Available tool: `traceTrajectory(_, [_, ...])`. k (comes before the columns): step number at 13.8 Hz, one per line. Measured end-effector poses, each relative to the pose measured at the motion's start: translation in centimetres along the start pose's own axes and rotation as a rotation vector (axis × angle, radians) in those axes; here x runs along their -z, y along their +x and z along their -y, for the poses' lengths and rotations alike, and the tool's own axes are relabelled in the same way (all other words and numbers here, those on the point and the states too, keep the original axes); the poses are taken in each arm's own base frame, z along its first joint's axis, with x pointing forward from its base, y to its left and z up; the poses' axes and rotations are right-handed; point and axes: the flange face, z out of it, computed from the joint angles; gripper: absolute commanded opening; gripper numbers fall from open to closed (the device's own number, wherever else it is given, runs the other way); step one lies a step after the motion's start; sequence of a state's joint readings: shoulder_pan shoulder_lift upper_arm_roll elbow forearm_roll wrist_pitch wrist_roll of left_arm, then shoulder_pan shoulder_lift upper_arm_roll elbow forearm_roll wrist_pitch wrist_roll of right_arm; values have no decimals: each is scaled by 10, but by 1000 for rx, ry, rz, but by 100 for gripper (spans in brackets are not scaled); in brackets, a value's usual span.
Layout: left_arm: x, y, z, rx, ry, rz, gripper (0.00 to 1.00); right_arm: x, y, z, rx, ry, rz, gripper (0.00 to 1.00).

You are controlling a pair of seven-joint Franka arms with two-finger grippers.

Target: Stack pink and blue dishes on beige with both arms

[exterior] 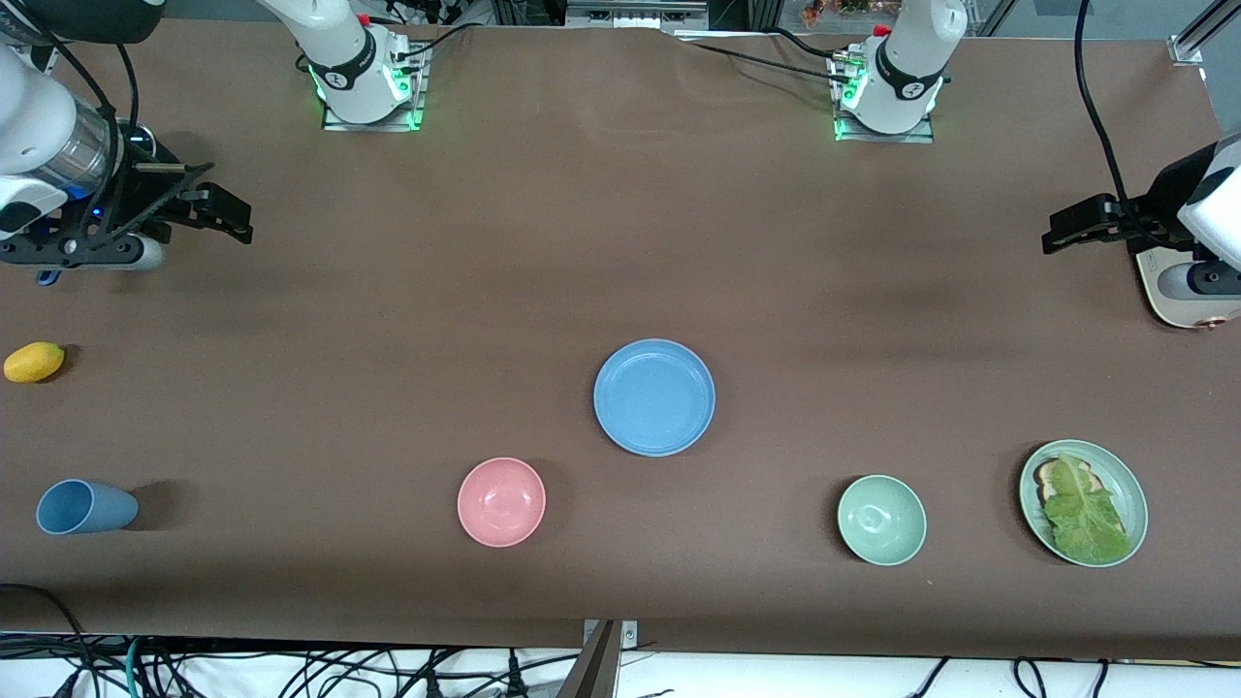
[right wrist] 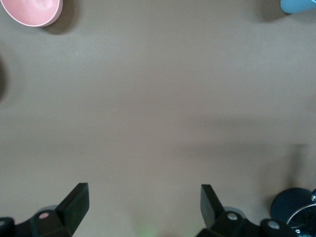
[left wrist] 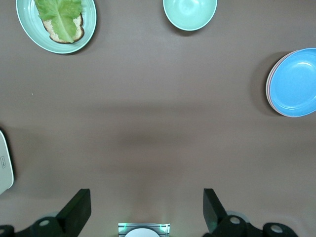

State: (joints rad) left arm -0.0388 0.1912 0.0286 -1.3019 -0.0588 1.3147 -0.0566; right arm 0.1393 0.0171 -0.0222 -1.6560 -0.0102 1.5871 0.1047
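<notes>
Sitting near the middle of the brown surface (exterior: 620, 213), the blue plate (exterior: 654, 396) is a wide, shallow round dish in matte light blue with a low raised rim. It lies flat, open face up; being round, it has no long axis. In the left wrist view the blue plate (left wrist: 294, 82) tops a stack: thin pinkish and pale rims show beneath its edge, though these cannot be told apart clearly enough to name each one.

Nearer the front camera than the stack, toward the right arm's end, stands a smaller, deeper pink bowl (exterior: 501, 501), upright. Toward the left arm's end are a mint-green bowl (exterior: 881, 520) and a green plate (exterior: 1083, 502) carrying toast (left wrist: 63, 30) under a lettuce leaf (exterior: 1082, 512). At the right arm's end a blue cup (exterior: 83, 507) lies on its side with its mouth facing away from the bowls, and a yellow lemon (exterior: 34, 362) lies farther from the camera than the cup.

Both arms are pulled out to the ends of the surface, well apart from the stack. The right gripper (exterior: 225, 215) hangs over bare surface at its end, its fingers (right wrist: 74, 205) spread wide and holding nothing. The left gripper (exterior: 1078, 225) hangs at the other end beside a cream toaster (exterior: 1178, 291), its fingers (left wrist: 75, 210) likewise spread wide and empty.
</notes>
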Motion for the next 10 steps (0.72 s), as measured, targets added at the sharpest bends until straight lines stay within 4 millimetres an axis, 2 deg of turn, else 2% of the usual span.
traceTrajectory(4, [0, 0, 0, 0, 0, 1, 100, 8, 3, 0, 2, -5, -18, 100])
traceTrajectory(10, [-2, 1, 0, -27, 0, 4, 100, 3, 7, -1, -1, -7, -12, 100])
